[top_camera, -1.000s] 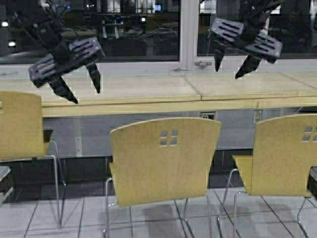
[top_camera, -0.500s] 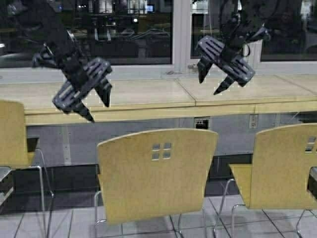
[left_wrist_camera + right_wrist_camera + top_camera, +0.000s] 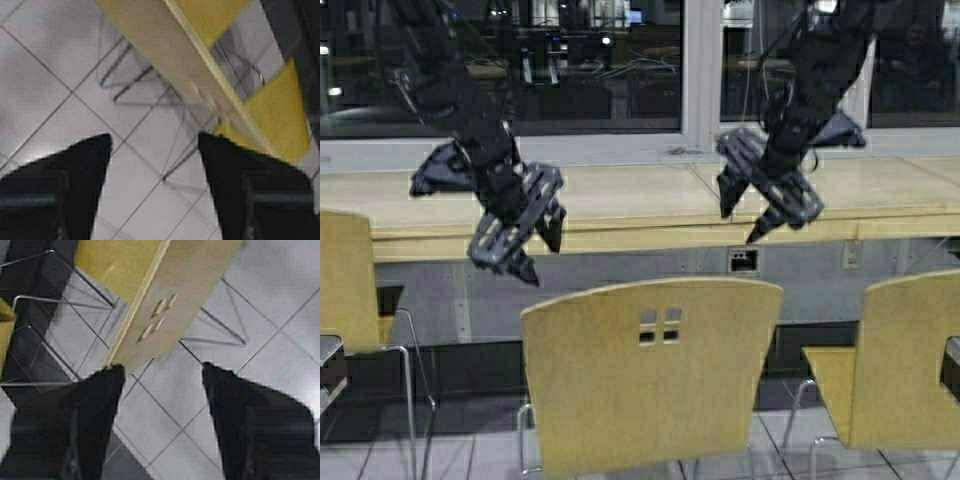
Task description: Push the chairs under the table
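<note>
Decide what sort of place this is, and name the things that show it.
Probably a canteen or study area: a long counter under dark windows, matching yellow chairs lined up along it, and a tiled floor.

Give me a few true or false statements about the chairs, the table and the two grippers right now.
1. Both grippers hang above the middle chair, touching nothing. True.
2. The left gripper is shut on the backrest. False: its fingers are open, holding nothing.
3. The middle chair is already under the table. False: it stands out on the floor tiles.
4. The right gripper is open. True.
5. Only one chair is visible. False: three show.
</note>
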Controlling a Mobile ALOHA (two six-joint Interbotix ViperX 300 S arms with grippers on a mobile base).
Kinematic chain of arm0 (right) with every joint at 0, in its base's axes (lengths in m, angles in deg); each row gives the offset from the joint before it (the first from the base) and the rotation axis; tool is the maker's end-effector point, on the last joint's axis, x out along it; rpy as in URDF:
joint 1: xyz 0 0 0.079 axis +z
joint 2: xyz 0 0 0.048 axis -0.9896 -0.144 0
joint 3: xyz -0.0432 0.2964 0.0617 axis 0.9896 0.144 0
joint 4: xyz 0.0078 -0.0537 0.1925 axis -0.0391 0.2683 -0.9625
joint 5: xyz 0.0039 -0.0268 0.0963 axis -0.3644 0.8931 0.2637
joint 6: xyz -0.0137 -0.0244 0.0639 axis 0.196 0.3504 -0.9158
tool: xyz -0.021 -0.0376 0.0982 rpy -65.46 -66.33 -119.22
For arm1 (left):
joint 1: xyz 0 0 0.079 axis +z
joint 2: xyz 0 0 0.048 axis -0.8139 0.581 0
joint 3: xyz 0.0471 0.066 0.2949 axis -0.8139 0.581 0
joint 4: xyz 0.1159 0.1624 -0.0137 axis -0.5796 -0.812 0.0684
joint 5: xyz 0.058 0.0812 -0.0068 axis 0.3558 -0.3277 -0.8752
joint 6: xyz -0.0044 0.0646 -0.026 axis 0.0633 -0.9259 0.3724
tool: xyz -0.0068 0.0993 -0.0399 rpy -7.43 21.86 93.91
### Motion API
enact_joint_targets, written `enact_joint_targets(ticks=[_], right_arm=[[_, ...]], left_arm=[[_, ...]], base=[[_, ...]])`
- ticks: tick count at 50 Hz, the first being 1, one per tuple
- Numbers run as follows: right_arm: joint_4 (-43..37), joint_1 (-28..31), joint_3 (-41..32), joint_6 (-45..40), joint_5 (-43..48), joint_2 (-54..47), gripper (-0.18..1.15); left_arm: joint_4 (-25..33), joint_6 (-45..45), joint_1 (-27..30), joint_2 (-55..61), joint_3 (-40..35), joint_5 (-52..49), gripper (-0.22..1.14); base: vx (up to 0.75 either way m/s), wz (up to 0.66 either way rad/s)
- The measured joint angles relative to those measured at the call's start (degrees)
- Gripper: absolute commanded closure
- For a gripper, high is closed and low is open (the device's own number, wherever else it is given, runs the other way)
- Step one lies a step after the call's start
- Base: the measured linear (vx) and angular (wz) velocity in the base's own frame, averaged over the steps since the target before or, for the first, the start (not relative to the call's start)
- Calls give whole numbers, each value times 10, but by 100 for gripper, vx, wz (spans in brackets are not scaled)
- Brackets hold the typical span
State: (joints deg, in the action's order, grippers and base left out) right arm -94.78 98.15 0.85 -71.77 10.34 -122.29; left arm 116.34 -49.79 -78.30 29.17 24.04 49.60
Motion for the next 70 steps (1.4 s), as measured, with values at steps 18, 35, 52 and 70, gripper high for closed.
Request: enact_joint_targets(ticks=[18,35,52,70], right_arm=[[-31,-10,-13,4,34,-57,11],[-44,-8,-66,4,34,-120,11],[-47,-8,-80,2,128,-171,11],[-48,-8,-66,-26,223,-185,11]], left_arm=[[7,54,-36,63,-56,27,2],[10,76,-37,110,-94,31,2],[10,94,-37,193,-171,59,2],[10,98,-37,240,-223,89,2]], base=[[10,4],[2,1],[0,0],[1,0]])
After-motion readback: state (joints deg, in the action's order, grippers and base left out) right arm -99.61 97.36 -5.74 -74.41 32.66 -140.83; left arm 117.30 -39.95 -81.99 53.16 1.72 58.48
